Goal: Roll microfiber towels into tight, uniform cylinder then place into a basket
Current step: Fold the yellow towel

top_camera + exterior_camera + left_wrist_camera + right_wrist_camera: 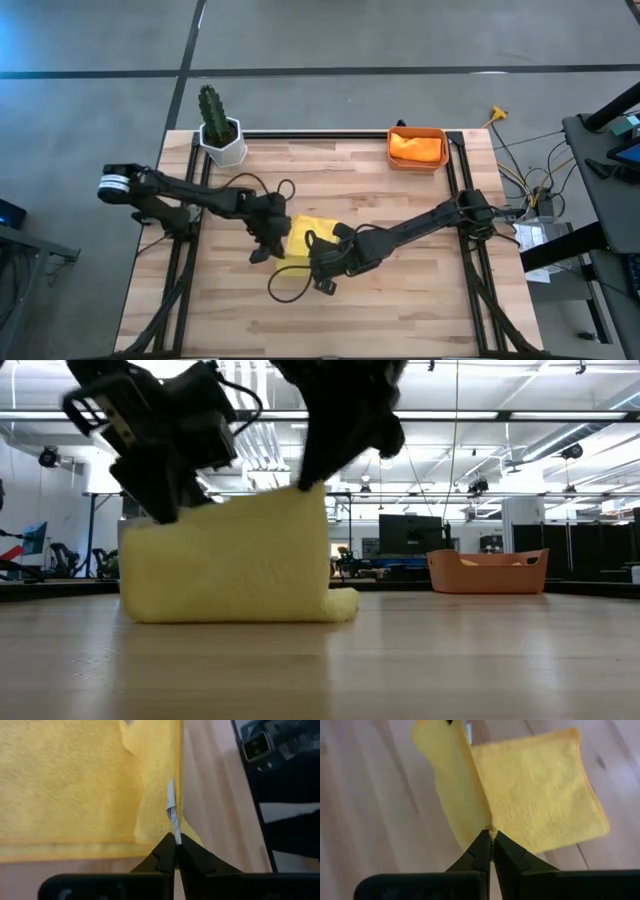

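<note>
A: Which step is judged to be in hand?

B: The fold or first turn of the roll; the yellow towel [308,234] is held up off the worktop [400,300] at the centre of the high view, one edge lifted while the rest trails on the wood; the left pincer [268,243] is shut tight on one corner, beside a white tag, and the right pincer [322,262] is clamped just as tightly on another corner of the same edge.

A: And the orange towel?

B: It is seen already lying in the basket [417,160] at the upper right of the high view, well apart from the yellow one; a cactus pot [222,142] stands at the upper left.

A: What is called for next?

B: Probably the lifted edge must be carried over evenly, both corners kept level, so that the roll starts tight; an uneven pull could skew it.

A: What is given by one view and not another?

B: In the low view the towel is shown hanging as a raised sheet, which is not readable from above; only the wrist views show each pinch closely.
</note>
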You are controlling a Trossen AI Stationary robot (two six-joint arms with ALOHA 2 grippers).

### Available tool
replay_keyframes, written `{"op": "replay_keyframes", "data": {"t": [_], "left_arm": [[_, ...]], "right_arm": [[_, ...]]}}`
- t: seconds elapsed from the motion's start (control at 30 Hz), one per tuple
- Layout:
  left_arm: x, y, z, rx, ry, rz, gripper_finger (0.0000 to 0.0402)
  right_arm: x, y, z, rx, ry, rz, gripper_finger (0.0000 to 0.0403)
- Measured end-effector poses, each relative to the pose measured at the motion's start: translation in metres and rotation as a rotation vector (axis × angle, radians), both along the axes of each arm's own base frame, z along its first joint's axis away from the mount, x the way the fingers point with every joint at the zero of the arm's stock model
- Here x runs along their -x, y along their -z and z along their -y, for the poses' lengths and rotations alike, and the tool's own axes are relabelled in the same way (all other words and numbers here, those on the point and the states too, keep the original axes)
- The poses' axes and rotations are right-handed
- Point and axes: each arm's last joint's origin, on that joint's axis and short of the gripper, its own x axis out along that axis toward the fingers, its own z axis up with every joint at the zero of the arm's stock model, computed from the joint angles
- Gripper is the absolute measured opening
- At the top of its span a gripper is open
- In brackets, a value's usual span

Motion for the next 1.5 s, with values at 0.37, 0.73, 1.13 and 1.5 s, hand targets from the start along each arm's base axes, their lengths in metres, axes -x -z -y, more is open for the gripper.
{"op": "replay_keyframes", "data": {"t": [0.37, 0.73, 1.13, 1.5], "left_arm": [[-0.032, -0.008, -0.013, -0.003, -0.039, 0.034, 0.0000], [-0.020, -0.054, -0.025, 0.034, -0.056, 0.076, 0.0000], [-0.005, -0.074, -0.022, 0.006, -0.045, 0.180, 0.0000], [-0.013, -0.030, 0.003, 0.103, 0.076, -0.023, 0.0000]], "right_arm": [[0.012, 0.015, 0.016, 0.081, 0.007, -0.142, 0.0011], [0.031, -0.040, 0.026, 0.070, -0.005, -0.028, 0.0011], [0.043, -0.050, 0.026, 0.089, -0.102, 0.022, 0.0011], [0.040, -0.019, 0.008, -0.148, -0.106, 0.003, 0.0010]]}}
